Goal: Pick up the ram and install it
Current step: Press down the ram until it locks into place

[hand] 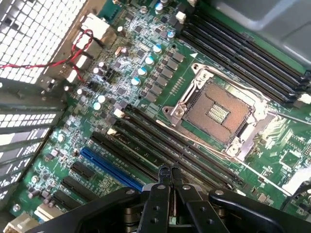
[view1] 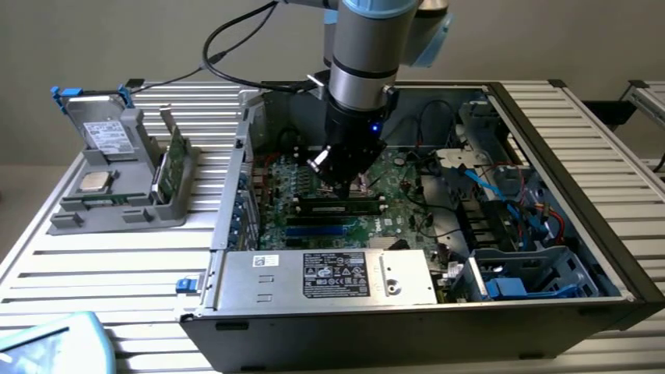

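Note:
The ram (view1: 338,207), a long dark stick with a pale label, lies along the memory slots of the green motherboard (view1: 400,175) inside the open computer case. My gripper (view1: 341,185) hangs straight down just above the stick's middle; whether it touches the stick I cannot tell. In the wrist view the gripper (hand: 170,175) is shut, its two black fingers (hand: 161,180) pressed together with nothing between them, right over the row of black memory slots (hand: 160,145). I cannot pick the stick out among those slots in that view.
An empty processor socket (hand: 216,111) sits beside the slots, and a blue slot (hand: 109,167) lies nearby. A silver power supply (view1: 327,273) fills the case front, with cables (view1: 499,187) on the exterior view's right. Outside, a grey holder (view1: 114,195) carries a green card (view1: 171,160) and a silver chip (view1: 96,181).

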Available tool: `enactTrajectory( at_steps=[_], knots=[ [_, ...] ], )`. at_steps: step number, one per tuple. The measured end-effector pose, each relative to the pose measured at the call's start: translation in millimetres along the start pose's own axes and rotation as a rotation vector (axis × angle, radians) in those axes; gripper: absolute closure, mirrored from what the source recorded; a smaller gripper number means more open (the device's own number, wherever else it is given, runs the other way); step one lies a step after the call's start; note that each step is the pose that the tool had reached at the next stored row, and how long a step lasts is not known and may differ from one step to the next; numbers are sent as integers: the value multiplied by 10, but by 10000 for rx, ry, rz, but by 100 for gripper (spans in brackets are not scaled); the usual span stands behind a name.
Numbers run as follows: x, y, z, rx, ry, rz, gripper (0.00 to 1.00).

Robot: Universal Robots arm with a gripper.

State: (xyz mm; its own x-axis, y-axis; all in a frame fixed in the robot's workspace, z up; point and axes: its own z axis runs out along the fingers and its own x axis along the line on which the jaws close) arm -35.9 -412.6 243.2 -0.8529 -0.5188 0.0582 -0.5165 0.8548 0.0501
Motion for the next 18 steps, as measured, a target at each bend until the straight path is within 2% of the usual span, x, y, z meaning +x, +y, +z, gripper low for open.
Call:
enactTrajectory(
  at_steps=[18],
  knots=[
    [-1, 0, 6, -168, -145, 2885, 89]
  ],
)
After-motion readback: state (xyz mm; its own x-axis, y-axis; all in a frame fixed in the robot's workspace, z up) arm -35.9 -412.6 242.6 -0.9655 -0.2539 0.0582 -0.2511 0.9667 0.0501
